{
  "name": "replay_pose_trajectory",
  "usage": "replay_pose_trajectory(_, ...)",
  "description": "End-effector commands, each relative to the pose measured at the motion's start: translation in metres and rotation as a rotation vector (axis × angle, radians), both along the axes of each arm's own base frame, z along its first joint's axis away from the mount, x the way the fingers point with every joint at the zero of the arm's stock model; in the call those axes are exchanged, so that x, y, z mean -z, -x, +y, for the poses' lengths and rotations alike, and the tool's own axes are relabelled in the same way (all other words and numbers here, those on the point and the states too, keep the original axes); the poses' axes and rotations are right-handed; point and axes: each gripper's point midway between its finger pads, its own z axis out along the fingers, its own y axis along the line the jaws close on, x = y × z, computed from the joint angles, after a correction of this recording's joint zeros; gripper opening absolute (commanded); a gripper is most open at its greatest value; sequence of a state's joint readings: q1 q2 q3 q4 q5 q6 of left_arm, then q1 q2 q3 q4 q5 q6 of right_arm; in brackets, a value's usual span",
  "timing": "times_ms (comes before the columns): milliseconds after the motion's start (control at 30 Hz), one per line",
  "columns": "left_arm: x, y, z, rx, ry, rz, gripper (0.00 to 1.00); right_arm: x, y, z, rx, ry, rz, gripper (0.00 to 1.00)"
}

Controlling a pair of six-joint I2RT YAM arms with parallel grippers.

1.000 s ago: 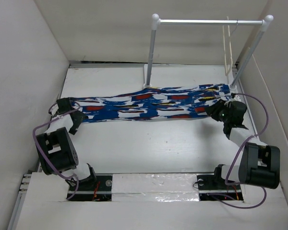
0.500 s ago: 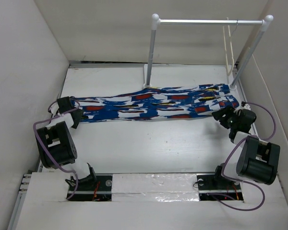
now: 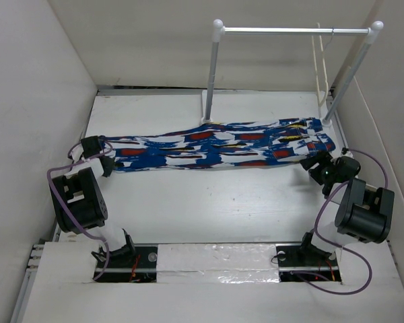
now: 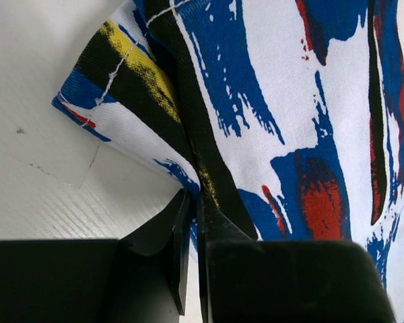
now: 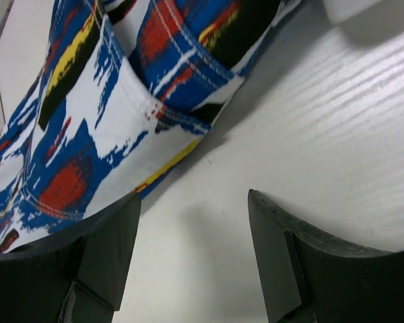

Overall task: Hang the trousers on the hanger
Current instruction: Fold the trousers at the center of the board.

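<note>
The printed trousers (image 3: 215,148) lie flat and stretched across the table, leg ends to the left, waist to the right. My left gripper (image 3: 106,163) sits at the leg ends, and in the left wrist view this gripper (image 4: 192,198) is shut on the cloth's edge (image 4: 310,134). My right gripper (image 3: 318,166) stands open just off the waist corner. The right wrist view shows it (image 5: 194,196) over bare table, with the waist (image 5: 87,134) ahead on the left. The cream hanger (image 3: 320,67) hangs from the rail's bar at the far right.
A tall white two-post rail (image 3: 289,30) stands behind the trousers, its posts at the cloth's far edge. White walls (image 3: 47,101) close in the table on the left, right and back. The right arm's elbow (image 3: 363,215) is close to the right wall.
My left gripper has closed on the leg ends. My right gripper has drawn back off the waist towards the right wall and opened wider. The trousers have stayed put.
</note>
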State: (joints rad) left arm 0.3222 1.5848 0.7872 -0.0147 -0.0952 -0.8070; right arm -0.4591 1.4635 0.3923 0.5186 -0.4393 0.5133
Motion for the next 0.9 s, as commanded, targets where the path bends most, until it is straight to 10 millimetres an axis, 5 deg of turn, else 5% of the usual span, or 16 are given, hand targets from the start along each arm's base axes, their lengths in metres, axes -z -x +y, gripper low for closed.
replay_pose_trajectory(0, -0.008, -0.008, 0.004, 0.014, -0.021, -0.01, 0.0, -0.017, -0.023, -0.018, 0.042, 0.017, -0.065, 0.71)
replay_pose_trajectory(400, -0.021, -0.016, 0.002, 0.042, -0.035, -0.037, 0.0, -0.003, -0.066, 0.0, 0.044, -0.079, -0.021, 0.58)
replay_pose_trajectory(533, -0.029, -0.017, 0.005, 0.047, -0.053, -0.039, 0.0, -0.009, -0.068, 0.0, 0.043, -0.079, -0.051, 0.12)
replay_pose_trajectory(633, -0.036, -0.018, 0.01, 0.04, -0.078, -0.033, 0.0, -0.018, -0.058, 0.003, 0.049, -0.067, -0.075, 0.0)
replay_pose_trajectory(867, -0.062, 0.0, 0.04, -0.005, -0.201, 0.048, 0.0, -0.024, -0.012, 0.001, 0.074, 0.036, -0.072, 0.0)
